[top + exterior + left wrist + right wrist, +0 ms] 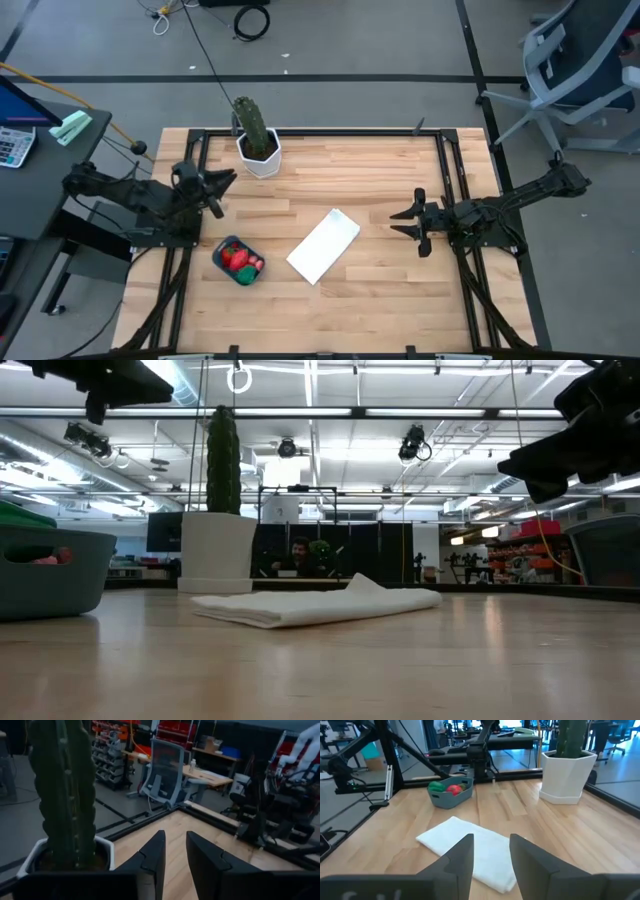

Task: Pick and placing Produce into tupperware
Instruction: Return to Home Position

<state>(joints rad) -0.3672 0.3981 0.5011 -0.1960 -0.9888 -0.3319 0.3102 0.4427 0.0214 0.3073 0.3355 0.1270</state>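
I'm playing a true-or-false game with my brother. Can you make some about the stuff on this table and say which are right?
1. The fruit is in the tub. True.
2. The cactus grows in the tub. False: it stands in a white pot.
3. The right gripper holds a strawberry. False: it is open and empty.
4. The cloth lies between the tub and the right gripper. True.
5. The left gripper touches the tub. False: it hovers open beside the cactus, apart from the tub.
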